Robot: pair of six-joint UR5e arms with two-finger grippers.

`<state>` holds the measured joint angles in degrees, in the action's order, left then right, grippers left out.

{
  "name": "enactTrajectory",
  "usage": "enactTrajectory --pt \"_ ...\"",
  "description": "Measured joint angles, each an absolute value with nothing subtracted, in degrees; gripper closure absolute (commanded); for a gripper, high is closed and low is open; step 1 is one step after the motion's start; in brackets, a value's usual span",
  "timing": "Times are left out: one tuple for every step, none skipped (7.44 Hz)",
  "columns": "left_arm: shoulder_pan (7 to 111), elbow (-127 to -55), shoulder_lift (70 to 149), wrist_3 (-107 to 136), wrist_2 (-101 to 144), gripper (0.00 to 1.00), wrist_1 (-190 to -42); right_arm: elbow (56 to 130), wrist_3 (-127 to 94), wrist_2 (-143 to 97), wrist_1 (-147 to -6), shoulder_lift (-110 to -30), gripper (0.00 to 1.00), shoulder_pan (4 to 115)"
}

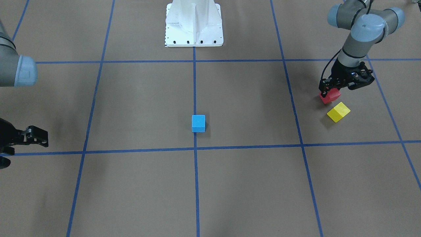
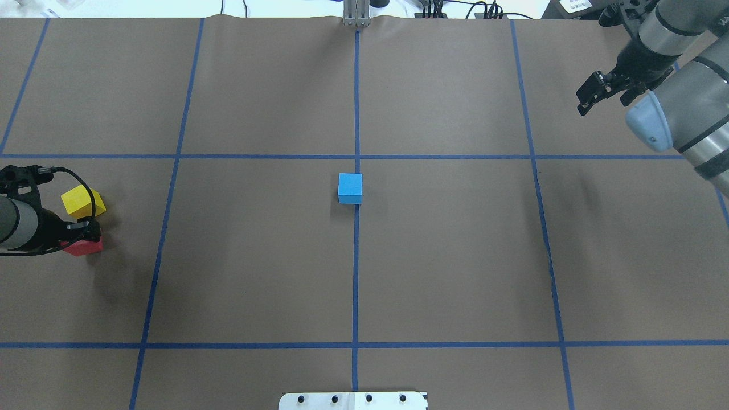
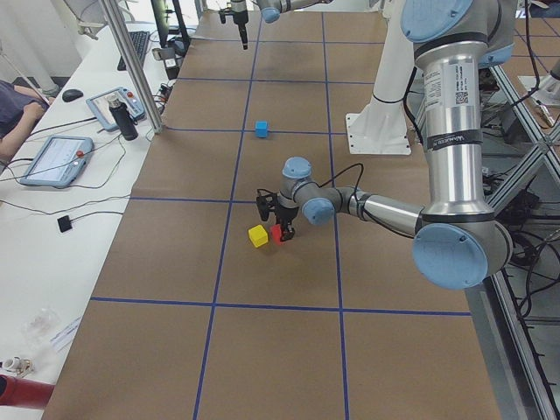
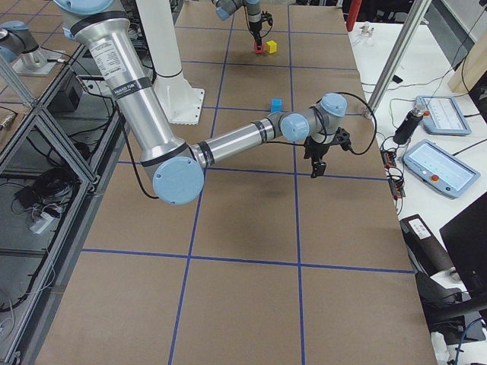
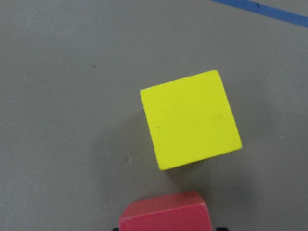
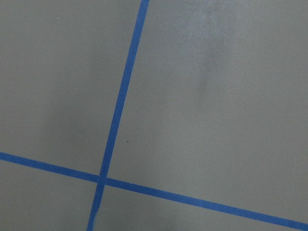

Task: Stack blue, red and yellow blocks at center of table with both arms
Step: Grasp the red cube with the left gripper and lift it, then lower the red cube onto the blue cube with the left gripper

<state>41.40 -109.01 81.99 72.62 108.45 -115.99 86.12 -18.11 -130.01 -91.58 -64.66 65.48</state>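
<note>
The blue block (image 2: 349, 188) rests on the table (image 2: 455, 256) at its middle, on the central tape line, with no gripper near it. Far out on my left side, the left gripper (image 2: 83, 239) is shut on the red block (image 2: 86, 248) low over the table. In the left wrist view the red block (image 5: 166, 215) shows at the bottom edge. The yellow block (image 2: 81, 202) lies just beyond the red block (image 1: 330, 96), turned at an angle and free. The right gripper (image 2: 598, 101) hangs open and holds nothing over the far right corner.
The white bolted pedestal (image 1: 194, 26) stands at the robot's edge of the table. In the exterior left view a side bench holds tablets (image 3: 52, 157), and a person's arm (image 3: 13, 101) rests on it. An aluminium post (image 3: 131, 70) rises there.
</note>
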Motion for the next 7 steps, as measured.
enactTrajectory --pt "41.6 -113.2 84.0 71.0 109.4 1.00 -107.5 86.1 -18.1 -130.0 -91.6 -64.7 0.01 65.5" --pt "41.4 -116.1 89.1 70.3 109.6 1.00 -98.4 86.1 -18.2 -130.1 -91.6 -64.7 0.01 65.5" --pt "40.3 -116.9 96.6 70.1 109.7 1.00 -90.7 86.1 -18.2 -130.1 -91.6 -64.7 0.01 65.5" --pt "38.5 -115.2 106.1 70.0 109.7 1.00 -83.9 86.1 -18.2 -130.1 -91.6 -64.8 0.01 65.5" --pt "36.8 -111.9 116.1 70.0 109.7 1.00 -78.7 86.0 -18.2 -130.1 -91.7 -65.0 0.01 65.5" --pt "35.8 -108.3 124.1 70.0 109.8 1.00 -76.2 86.0 -18.3 -130.0 -91.7 -65.1 0.01 65.5" --pt "35.3 -104.2 130.4 69.9 109.9 1.00 -75.6 85.9 -18.5 -130.0 -91.7 -65.2 0.01 65.5"
